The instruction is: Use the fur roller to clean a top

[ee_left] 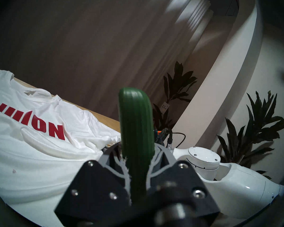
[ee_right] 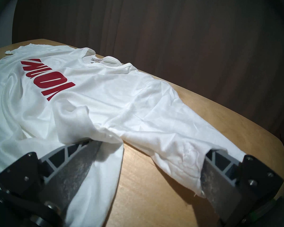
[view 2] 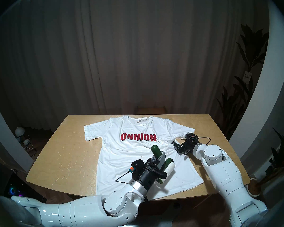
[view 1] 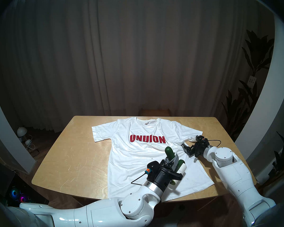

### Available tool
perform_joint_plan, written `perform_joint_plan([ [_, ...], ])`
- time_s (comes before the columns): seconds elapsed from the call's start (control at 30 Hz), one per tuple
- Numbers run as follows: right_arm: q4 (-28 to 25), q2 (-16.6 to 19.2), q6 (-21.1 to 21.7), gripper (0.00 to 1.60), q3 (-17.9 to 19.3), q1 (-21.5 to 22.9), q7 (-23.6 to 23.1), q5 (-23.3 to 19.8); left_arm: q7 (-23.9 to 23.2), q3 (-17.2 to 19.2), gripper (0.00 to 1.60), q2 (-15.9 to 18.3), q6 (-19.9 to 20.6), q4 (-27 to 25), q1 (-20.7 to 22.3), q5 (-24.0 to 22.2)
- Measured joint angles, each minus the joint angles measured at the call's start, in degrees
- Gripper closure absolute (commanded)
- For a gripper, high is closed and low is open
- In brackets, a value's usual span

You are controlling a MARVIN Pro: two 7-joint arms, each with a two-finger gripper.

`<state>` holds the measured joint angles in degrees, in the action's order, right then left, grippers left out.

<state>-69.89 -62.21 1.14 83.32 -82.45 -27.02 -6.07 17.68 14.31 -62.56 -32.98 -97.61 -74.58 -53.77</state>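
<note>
The top, a white T-shirt with red "UNUION" lettering, lies flat on the wooden table, collar at the far edge. My left gripper hovers over its lower right part, shut on the dark green handle of the fur roller. The roller's white roll lies down against the cloth. My right gripper stands open and low at the shirt's right armpit, with sleeve fabric draped over both fingertips.
A small dark speck sits on the shirt's middle. Potted plants stand to the right of the table. A lamp and cables lie on the floor at left. Behind the table are a stool and a curtain.
</note>
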Motion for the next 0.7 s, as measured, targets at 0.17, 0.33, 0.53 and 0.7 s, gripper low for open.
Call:
perform_joint_plan([
  [0.17,0.0,0.1,0.0,0.0,-0.1,0.1,-0.1,-0.1,-0.6,-0.5,1.6,-0.8,-0.1,1.7,0.7,-0.8],
  [0.33,-0.2,0.1,0.1,0.0,-0.1,-0.1,0.3,-0.2,-2.2,-3.3,1.6,-1.6,0.9,2.6,2.4,-2.1],
  [0.53,-0.8,0.1,0.3,0.0,-0.2,-0.6,1.1,-0.3,-3.1,-5.1,1.6,-2.2,1.1,2.9,3.7,-3.6],
  [0.7,-1.8,0.1,0.6,0.0,-0.2,-1.3,2.1,-0.3,-2.8,-5.4,1.6,-2.4,-0.4,3.2,4.3,-4.0],
])
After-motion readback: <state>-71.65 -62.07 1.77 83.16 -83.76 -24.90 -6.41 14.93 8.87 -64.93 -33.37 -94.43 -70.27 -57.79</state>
